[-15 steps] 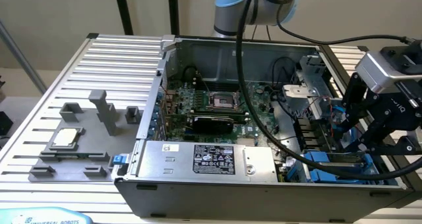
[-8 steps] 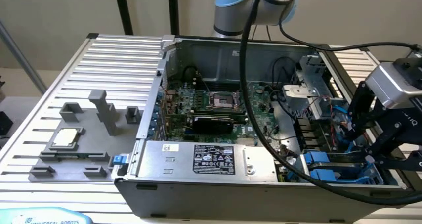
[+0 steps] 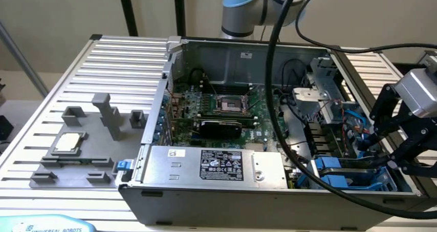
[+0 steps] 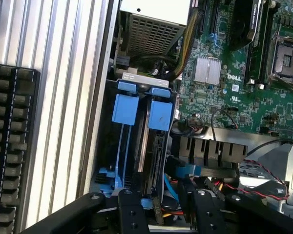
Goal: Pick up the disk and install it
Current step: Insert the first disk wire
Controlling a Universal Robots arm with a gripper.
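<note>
Exterior view: the case (image 3: 225, 204) is sitting open on the slatted table (image 3: 116, 63). The gripper (image 3: 399, 159) is hanging over the case's edge on the exterior view's right, just beside the drive bay (image 3: 382, 178) in the front corner, where the disk (image 3: 333, 171) is standing on edge in its blue carrier. A chip (image 3: 68, 142) is lying on a grey fixture (image 3: 71, 163) near the table's opposite edge.

Wrist view: the gripper (image 4: 165, 195) is hovering at the bay's end with its fingers (image 4: 132, 214) spread and nothing between them, while the disk (image 4: 154, 131) is sitting inside the bay beside a second blue carrier (image 4: 124, 109), with the motherboard (image 4: 234, 73) alongside.
</note>
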